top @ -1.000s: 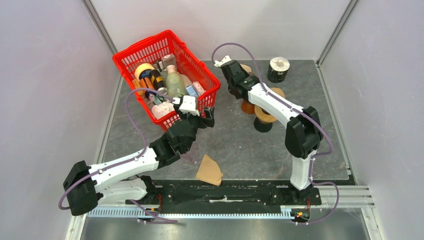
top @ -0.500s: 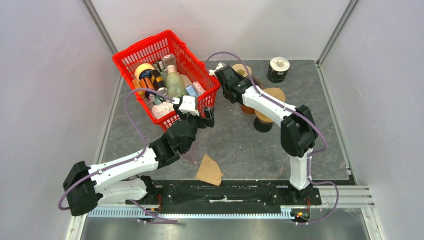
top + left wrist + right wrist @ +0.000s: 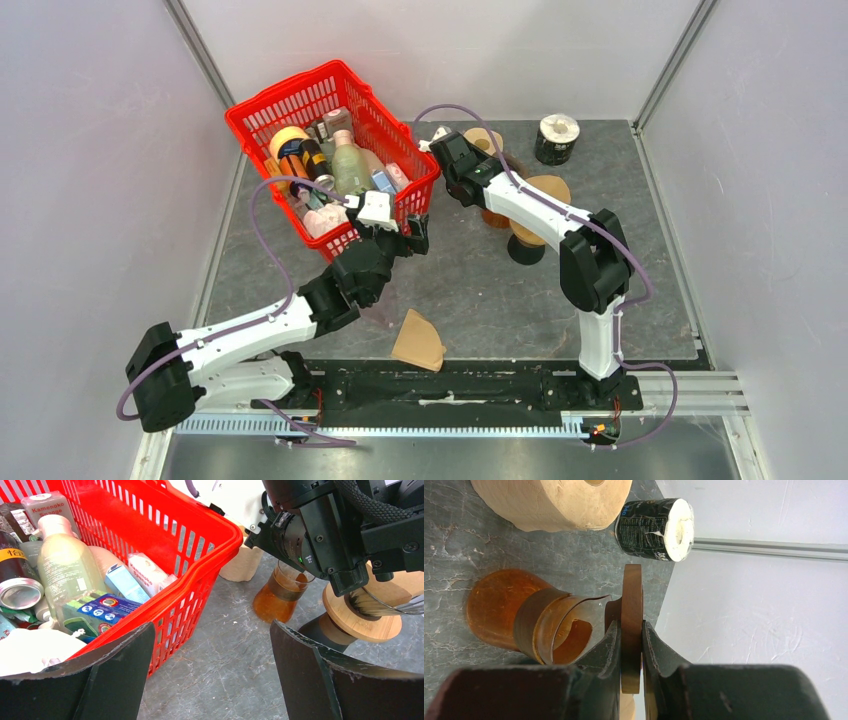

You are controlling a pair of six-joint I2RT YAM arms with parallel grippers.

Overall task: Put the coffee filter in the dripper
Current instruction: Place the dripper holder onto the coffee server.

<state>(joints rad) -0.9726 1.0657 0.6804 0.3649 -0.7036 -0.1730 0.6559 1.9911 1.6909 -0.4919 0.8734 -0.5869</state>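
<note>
The coffee filter [image 3: 418, 340], a tan folded paper cone, lies flat on the table near the front edge, between the two arm bases. The dripper [image 3: 524, 615] is clear ribbed glass with a flat wooden handle [image 3: 632, 595]; it is held up off the table just right of the basket [image 3: 280, 597]. My right gripper [image 3: 629, 625] is shut on that wooden handle, reaching from above [image 3: 462, 185]. My left gripper [image 3: 211, 630] is open and holds nothing; it hovers over bare table beside the basket's near corner [image 3: 408, 238], well away from the filter.
A red basket [image 3: 300, 95] full of bottles and cans stands at the back left. A wooden disc on a black stand [image 3: 530, 240] sits right of the dripper. A brown paper roll [image 3: 487, 140] and a black roll [image 3: 556, 138] stand behind.
My right wrist has shifted a little left toward the basket, still shut on the dripper's handle. The left arm and the filter have not moved.
</note>
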